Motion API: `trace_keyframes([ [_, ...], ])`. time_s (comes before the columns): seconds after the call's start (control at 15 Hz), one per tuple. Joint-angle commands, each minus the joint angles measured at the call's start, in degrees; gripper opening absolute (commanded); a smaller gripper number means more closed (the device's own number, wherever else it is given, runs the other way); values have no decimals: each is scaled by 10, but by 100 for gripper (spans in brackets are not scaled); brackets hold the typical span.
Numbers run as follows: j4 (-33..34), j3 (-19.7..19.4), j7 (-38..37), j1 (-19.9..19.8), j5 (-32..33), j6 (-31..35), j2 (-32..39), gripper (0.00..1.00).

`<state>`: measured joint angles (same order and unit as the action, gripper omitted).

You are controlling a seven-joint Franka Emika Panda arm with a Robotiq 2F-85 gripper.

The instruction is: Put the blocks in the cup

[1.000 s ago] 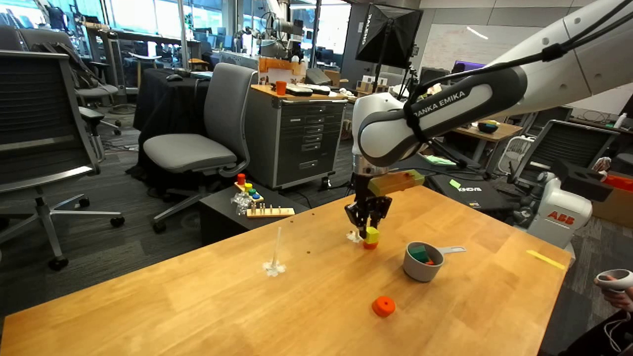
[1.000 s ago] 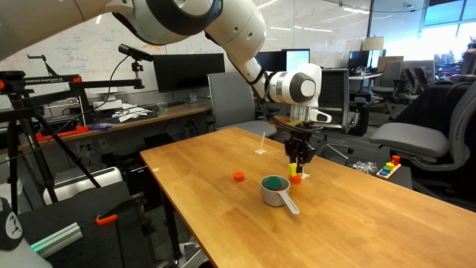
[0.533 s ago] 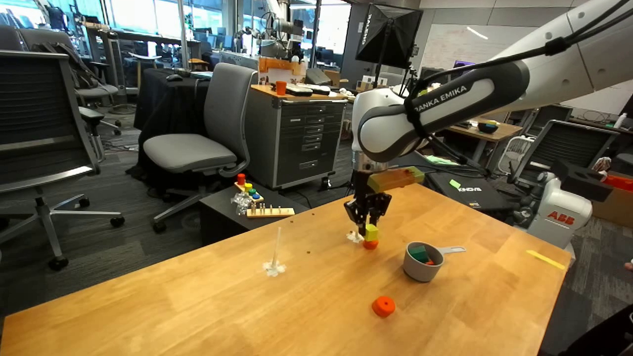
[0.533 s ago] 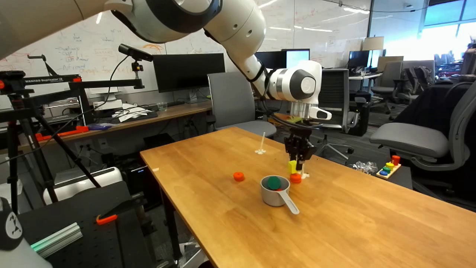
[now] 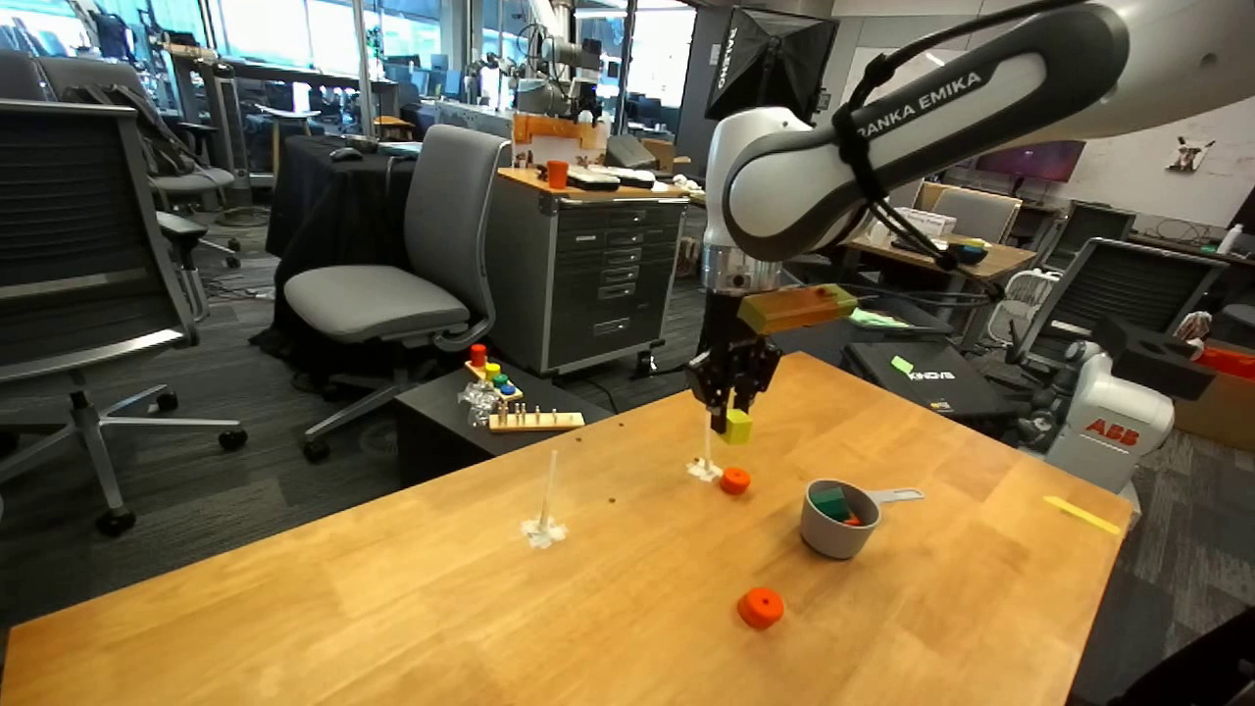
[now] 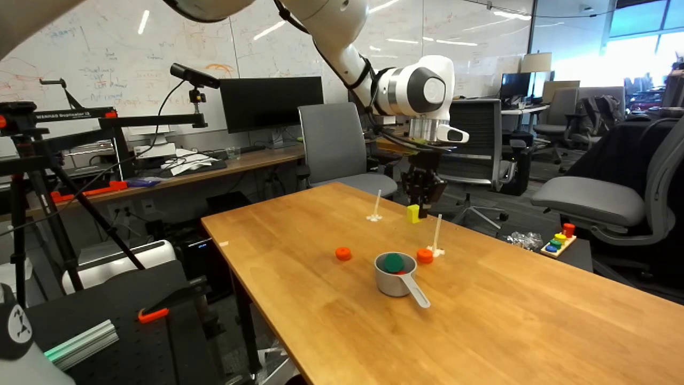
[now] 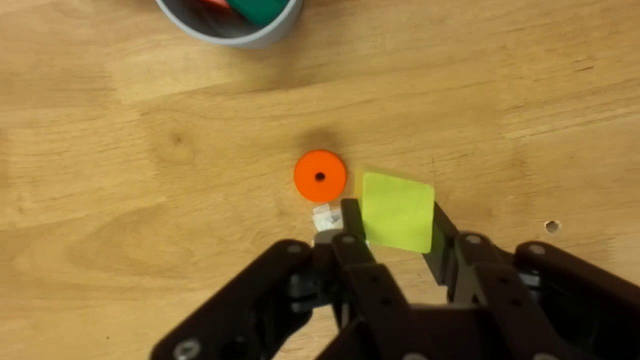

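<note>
My gripper (image 7: 396, 216) is shut on the yellow block (image 7: 398, 212) and holds it above the table. The held yellow block also shows in both exterior views (image 5: 737, 427) (image 6: 413, 214). The grey cup (image 5: 833, 537) (image 6: 391, 284) stands upright with its handle out to the side. In it lie a green block (image 5: 830, 504) and a red piece (image 5: 852, 521), partly hidden. A round orange block (image 7: 320, 185) with a hole lies on the table below and beside the held block. Another round orange block (image 5: 761, 608) (image 6: 343, 253) lies farther off. The cup's rim is at the top of the wrist view (image 7: 252, 40).
Two thin upright pale sticks (image 5: 549, 490) (image 6: 437, 232) are taped to the table. One stands right beside the nearer orange block. A yellow tape strip (image 5: 1080, 515) lies near the table's edge. A low black side table bears a wooden peg toy (image 5: 536, 421).
My gripper has risen with the yellow block, lifting it from above the nearer orange block, which stays on the table. The stick beside it now shows fully. The cup has not moved.
</note>
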<state>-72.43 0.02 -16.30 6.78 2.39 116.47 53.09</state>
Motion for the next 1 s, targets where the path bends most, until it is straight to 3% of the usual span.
trace_keyframes([
  [0.0, -123, 2, 8, -6, -18, 23, -85, 9],
  [0.4, -246, -3, 5, -19, -34, 37, -154, 9],
  [0.93, -337, -6, 10, -35, -42, 58, -201, 9],
])
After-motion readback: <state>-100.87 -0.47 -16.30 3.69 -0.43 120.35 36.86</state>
